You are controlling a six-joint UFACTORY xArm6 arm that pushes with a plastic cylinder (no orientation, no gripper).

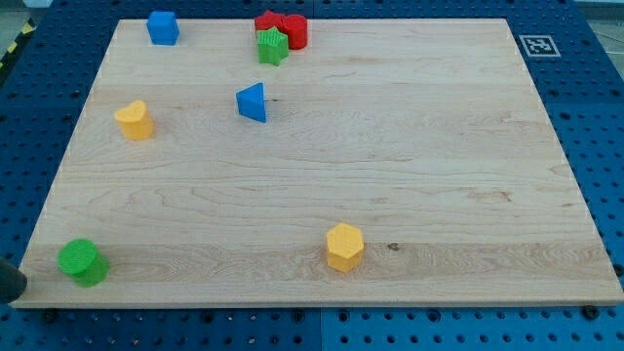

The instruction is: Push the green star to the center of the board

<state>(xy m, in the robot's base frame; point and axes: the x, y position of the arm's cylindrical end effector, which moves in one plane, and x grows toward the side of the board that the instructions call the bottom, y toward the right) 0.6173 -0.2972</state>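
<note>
Eight coloured blocks lie on a pale wooden board, which rests on a blue perforated table. They are listed here from the view's left to the view's right.

1. Green cylinder: near the board's bottom left corner, close to the lower edge, well apart from every other block.
2. Yellow block, rounded in outline, exact shape unclear: by the left edge, in the upper half of the board.
3. Blue cube: near the top edge, toward the top left corner.
4. Blue triangular block: left of the board's middle, in the upper half, below the cluster at the top edge.
5. Green star: near the top edge, left of the board's midline. It touches the red pieces on its upper right side and sits well up from the board's centre.
6. Red blocks: a tight cluster at the top edge, just behind and to the right of the green star. There are two of them.
7. Yellow hexagonal block: near the bottom edge, slightly right of the midline, standing alone.

Other item: a black and white square marker by the board's top right corner.

Rod: my tip shows at the view's lower left edge, just left of the green cylinder.
</note>
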